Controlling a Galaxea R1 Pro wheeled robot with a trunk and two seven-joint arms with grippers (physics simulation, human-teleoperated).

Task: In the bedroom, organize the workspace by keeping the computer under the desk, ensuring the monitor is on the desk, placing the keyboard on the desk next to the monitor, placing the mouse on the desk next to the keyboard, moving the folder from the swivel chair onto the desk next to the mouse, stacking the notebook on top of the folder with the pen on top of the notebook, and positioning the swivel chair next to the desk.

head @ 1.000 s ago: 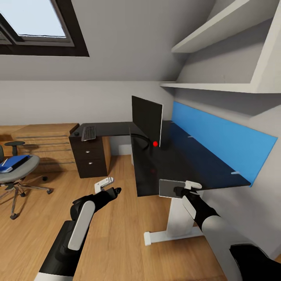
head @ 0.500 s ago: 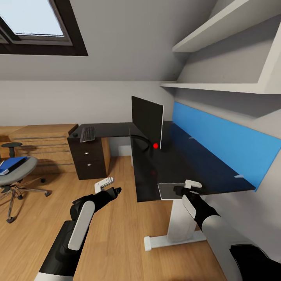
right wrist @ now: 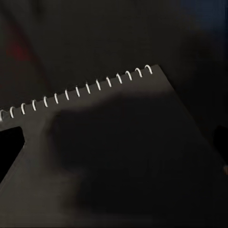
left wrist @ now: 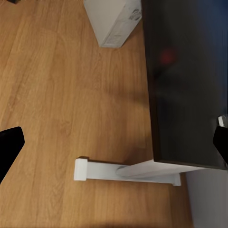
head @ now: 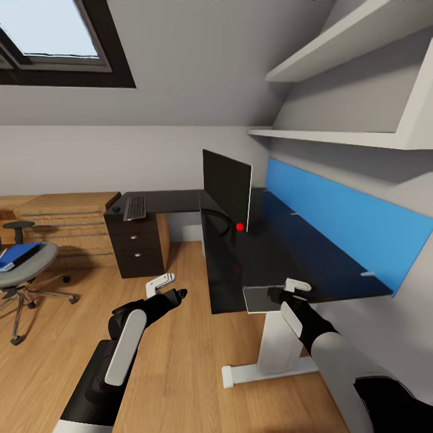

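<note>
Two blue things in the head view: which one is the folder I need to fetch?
The folder is the small flat blue one lying on the swivel chair seat at far left. The other is the long blue wall panel running behind the desk.

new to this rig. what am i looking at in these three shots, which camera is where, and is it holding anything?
It is a simulated two-armed wheeled robot in a bedroom. The big picture is from its head camera, looking down over both arms. The other two are from cameras near each gripper.

The left gripper hangs over bare floor, apparently empty; its wrist view looks down on the desk's edge and white leg.

The right gripper hangs open and empty over a dark spiral notebook at the desk's near end; its wrist view shows the cover close up.

On the desk stand the monitor and, farther off, the keyboard. The blue folder lies on the swivel chair.
</note>
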